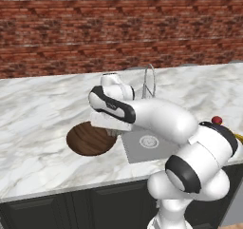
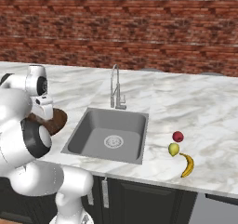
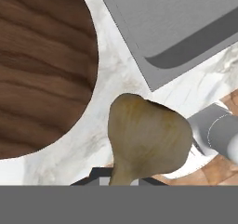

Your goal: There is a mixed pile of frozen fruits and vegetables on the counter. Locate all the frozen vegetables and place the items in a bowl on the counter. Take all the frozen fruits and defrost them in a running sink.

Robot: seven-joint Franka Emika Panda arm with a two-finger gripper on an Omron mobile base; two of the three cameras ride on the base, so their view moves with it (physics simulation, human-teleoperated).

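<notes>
Left base view: the arm reaches over the bowl [image 1: 90,138], which sits near the middle of the counter, left of the sink [image 1: 148,145]; nothing visible in the bowl.

Right base view: red fruit [image 2: 177,136], yellow-green oval [image 2: 173,149] and banana [image 2: 187,165] lie right of the sink; 3 items unplaced.

Hand view: gripper [image 3: 122,180] clamped on the pale beige lump [image 3: 148,137], above the counter strip just beside the bowl rim; not yet released.

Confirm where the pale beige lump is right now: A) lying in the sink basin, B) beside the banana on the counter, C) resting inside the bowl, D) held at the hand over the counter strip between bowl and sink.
D: in the hand view the pale beige lump sits at the hand, above the marble counter between the bowl and the sink.
</notes>
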